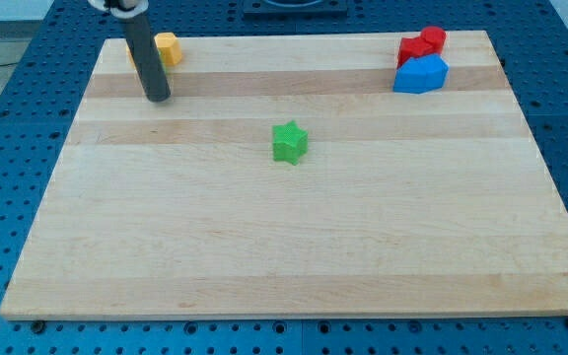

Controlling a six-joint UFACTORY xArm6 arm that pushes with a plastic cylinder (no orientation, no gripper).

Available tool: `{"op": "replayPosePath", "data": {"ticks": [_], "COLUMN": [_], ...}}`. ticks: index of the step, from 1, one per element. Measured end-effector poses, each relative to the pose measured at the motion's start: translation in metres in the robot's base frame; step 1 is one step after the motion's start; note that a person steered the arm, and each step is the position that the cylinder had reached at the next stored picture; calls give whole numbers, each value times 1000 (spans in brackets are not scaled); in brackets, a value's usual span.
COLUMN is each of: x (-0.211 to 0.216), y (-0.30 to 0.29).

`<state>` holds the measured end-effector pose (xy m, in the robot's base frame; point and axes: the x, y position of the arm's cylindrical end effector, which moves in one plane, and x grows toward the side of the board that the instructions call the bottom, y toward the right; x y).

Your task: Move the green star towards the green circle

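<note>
A pale wooden counter point(294, 247), made of joined planks with light and slightly darker bands, is seen lying on a blue perforated base point(8, 148) that shows around its edges. The near part of the counter, toward the view's bottom, carries nothing but wood grain.

The green star point(289, 142) is taken as the landmark. It is found a little above the counter's middle, standing alone and touching nothing.

Further back and well to the view's left of the green star, the dark rod point(144, 54) is seen coming down from the view's top, slightly tilted. My tip point(158, 99) is set on the counter there, well apart from the green star and higher in the view than it. No jaws are carried by the arm, so no opening or closing can be reported; the rod simply ends in a blunt dark end.

Just behind the rod, further still from the green star and near the counter's far left corner, a yellow block point(169, 47) is partly hidden by the rod; its shape cannot be made out with certainty.

Far to the view's right of the green star and higher up, near the far right corner, a blue block point(421, 74) of irregular many-sided form is seen. Directly behind it, and touching or nearly touching it, a red block point(422, 44) is placed at the counter's far edge.
</note>
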<state>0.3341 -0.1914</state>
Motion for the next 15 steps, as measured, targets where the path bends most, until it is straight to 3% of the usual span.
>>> {"op": "replayPosePath", "data": {"ticks": [1,4,5,8,12,13,15], "x": [46,142,124,68,86,72,19], "y": [22,167,212,184,64,40,48]}}
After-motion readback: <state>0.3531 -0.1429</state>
